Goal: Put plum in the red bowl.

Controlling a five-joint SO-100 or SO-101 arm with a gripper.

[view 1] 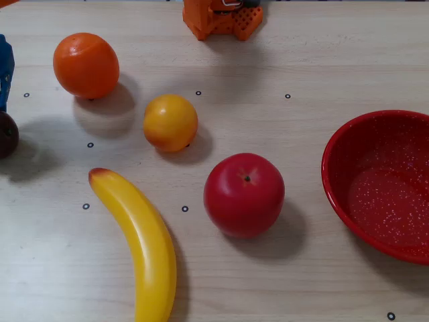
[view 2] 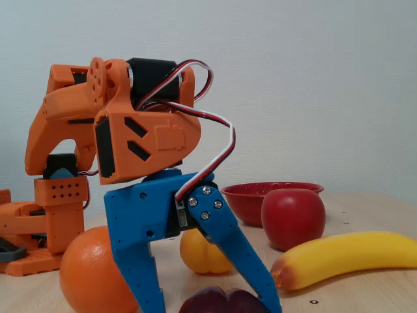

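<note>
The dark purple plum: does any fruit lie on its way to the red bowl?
Probably yes. In the overhead view the small dark purple plum sits at the left edge, the wide red speckled bowl at the right. The round yellow-orange fruit and large red apple lie between them.

plum point(view 1: 7, 133) cut by overhead view's left edge, red bowl point(view 1: 335, 181) by right, claw point(view 2: 215, 312) tips below fixed view's frame

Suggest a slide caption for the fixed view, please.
Blue gripper straddling the plum, jaws open, red bowl waiting behind.
</note>
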